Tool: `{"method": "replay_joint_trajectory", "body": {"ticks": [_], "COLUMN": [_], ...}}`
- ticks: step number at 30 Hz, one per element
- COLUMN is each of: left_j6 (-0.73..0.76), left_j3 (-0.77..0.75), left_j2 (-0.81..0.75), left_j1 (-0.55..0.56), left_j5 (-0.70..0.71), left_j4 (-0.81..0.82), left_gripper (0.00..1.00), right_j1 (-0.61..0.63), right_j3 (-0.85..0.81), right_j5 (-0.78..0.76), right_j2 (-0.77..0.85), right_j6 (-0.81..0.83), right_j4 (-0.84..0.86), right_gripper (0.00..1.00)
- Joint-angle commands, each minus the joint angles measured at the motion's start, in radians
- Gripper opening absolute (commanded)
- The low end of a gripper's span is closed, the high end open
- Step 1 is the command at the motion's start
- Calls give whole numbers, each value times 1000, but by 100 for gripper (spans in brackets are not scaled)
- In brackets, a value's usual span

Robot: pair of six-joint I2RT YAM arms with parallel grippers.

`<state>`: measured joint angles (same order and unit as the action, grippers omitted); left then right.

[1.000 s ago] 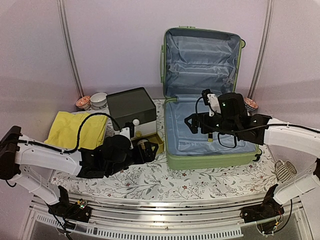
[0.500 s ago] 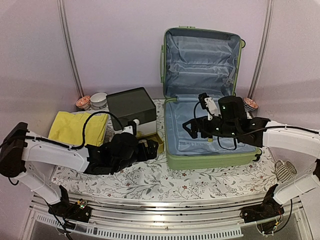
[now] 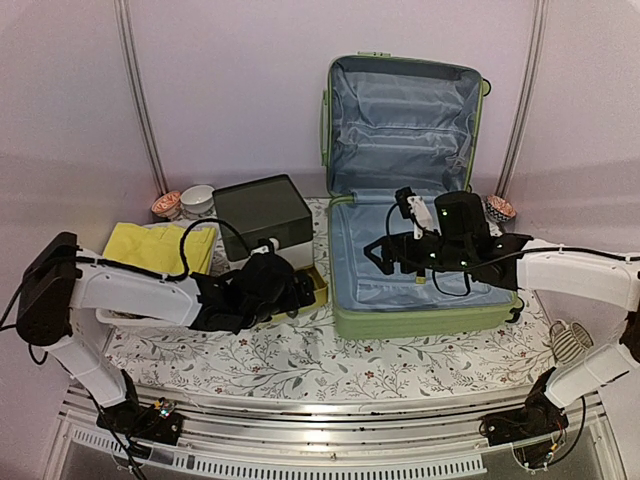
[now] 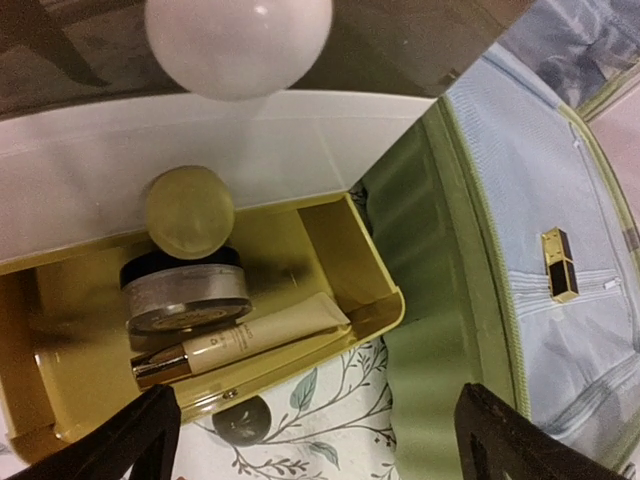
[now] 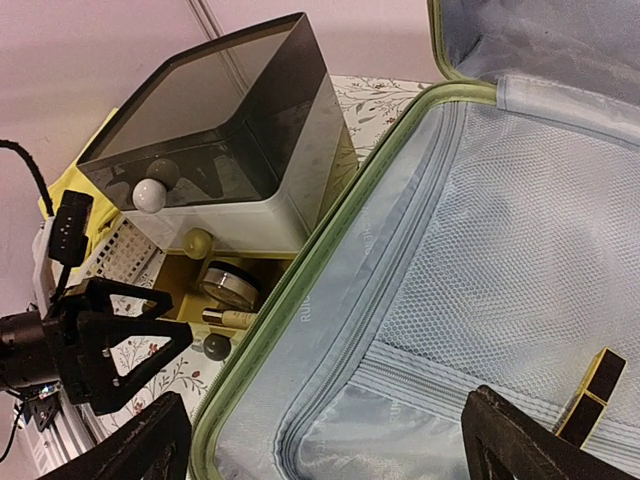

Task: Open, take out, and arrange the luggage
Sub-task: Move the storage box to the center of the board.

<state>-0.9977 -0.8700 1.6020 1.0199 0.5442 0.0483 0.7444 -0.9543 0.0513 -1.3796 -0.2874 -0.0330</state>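
Two pincers are standing wide apart, and neither is holding anything. Toward the tabletop's left edge a yellow cloth (image 3: 150,250) is lying flat, out of the way. Just right of it the left gripper (image 4: 320,440) is hovering low over the pulled-out yellow drawer (image 4: 330,255) of the drawer box (image 3: 262,212), where a round jar (image 4: 185,290) and a cream tube (image 4: 250,340) are sitting side by side, touching. The drawer's right corner is sitting just beside the luggage (image 3: 420,322), which is lying open across the right half of the tabletop, its lid leaning upright at the back edge. That closeness is the first risk: a finger sweeping right would be catching the drawer's rim or the green shell, shoving the drawer askew or tipping the jar.

Over the luggage's lower half the right gripper (image 3: 383,257) is hanging above the pale blue lining, pointing toward the left wall. A small gold-and-black case (image 5: 595,395) is lying on the lining by the mesh pocket, off to one side of the fingers. Coming down off-centre, they would likely be nudging it along the slick fabric, or snagging the mesh instead of closing round it. Both arms are also working near the same green wall, so a reach across by either is risking a knock between them.
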Motion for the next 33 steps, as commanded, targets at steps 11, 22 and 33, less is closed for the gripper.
{"method": "replay_joint_trajectory", "body": {"ticks": [11, 22, 33], "left_j6": [-135, -19, -99], "left_j3": [-195, -311, -329], "left_j2": [149, 284, 323], "left_j1": [-45, -109, -132], "left_j5": [142, 107, 85], "left_j4": [-341, -402, -413], "left_gripper": [98, 98, 98], "right_j1": [-16, -19, -20], "right_j3": [32, 34, 46], "right_j5": [43, 42, 43], "right_j2": [6, 19, 37], "right_j6": [-6, -2, -2], "right_j4": [39, 37, 33], "right_gripper": [95, 95, 95]}}
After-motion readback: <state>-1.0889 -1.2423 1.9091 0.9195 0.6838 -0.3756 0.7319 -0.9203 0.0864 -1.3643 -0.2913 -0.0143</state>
